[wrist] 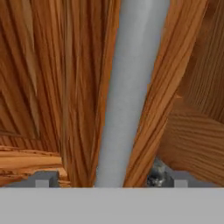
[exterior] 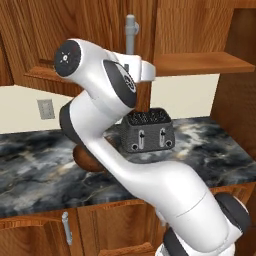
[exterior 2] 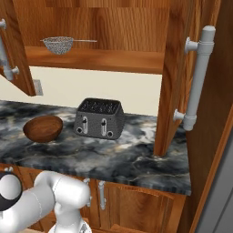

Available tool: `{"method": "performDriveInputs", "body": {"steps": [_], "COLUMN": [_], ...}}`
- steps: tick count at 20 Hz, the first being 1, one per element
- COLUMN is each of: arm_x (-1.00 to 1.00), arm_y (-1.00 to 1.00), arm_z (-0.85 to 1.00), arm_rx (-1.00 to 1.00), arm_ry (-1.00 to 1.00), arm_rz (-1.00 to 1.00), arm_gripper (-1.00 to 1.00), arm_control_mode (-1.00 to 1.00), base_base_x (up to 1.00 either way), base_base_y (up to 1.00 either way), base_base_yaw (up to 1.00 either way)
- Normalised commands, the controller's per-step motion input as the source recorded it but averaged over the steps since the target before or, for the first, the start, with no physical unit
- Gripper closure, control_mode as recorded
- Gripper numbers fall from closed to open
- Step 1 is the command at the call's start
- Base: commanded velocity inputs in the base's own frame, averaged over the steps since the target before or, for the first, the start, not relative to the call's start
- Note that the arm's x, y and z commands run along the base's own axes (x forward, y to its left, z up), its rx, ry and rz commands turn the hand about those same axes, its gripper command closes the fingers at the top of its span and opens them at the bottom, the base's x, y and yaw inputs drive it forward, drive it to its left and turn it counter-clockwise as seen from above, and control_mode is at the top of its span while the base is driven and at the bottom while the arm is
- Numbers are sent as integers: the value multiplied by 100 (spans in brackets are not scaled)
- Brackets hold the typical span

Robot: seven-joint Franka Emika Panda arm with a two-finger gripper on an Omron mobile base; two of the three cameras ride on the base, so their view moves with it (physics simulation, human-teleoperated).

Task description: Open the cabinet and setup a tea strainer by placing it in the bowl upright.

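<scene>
Tea strainer (exterior 2: pixel 58 44): fine silvery mesh basket, thin wire handle, upright on cabinet (exterior 2: pixel 175 68) shelf, doors open. Bowl (exterior 2: pixel 43 128), dark brown, on counter (exterior 2: pixel 136 150) beside toaster (exterior 2: pixel 99 118). Hand (wrist: pixel 105 177) spread, fingertips flanking grey bar handle (wrist: pixel 131 87), tips mostly cut off.

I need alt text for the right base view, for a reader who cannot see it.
An open wood cabinet shows a tea strainer lying on its shelf. Below, on the dark marble counter, a brown wooden bowl sits left of a grey toaster.
</scene>
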Motion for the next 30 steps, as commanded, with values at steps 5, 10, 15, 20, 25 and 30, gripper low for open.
{"method": "performDriveInputs", "body": {"steps": [5, 10, 15, 20, 25, 30], "arm_x": [-95, -63, -30, -5, 21, 48], "arm_y": [-15, -85, -97, -78, -68, -27], "arm_z": [9, 1, 0, -3, -36, -19], "arm_rx": [18, 46, 50, 50, 69, 72], "arm_ry": [-7, 0, 9, 13, 23, 28], "arm_rz": [5, 15, 12, 5, 9, 17], "arm_gripper": [-100, -100, -100, -100, -100, -100], "arm_control_mode": [-100, -100, -100, -100, -100, -100], "base_base_x": [0, 0, 0, 0, 0, 0], "base_base_y": [0, 0, 0, 0, 0, 0], "base_base_yaw": [0, 0, 0, 0, 0, 0]}}
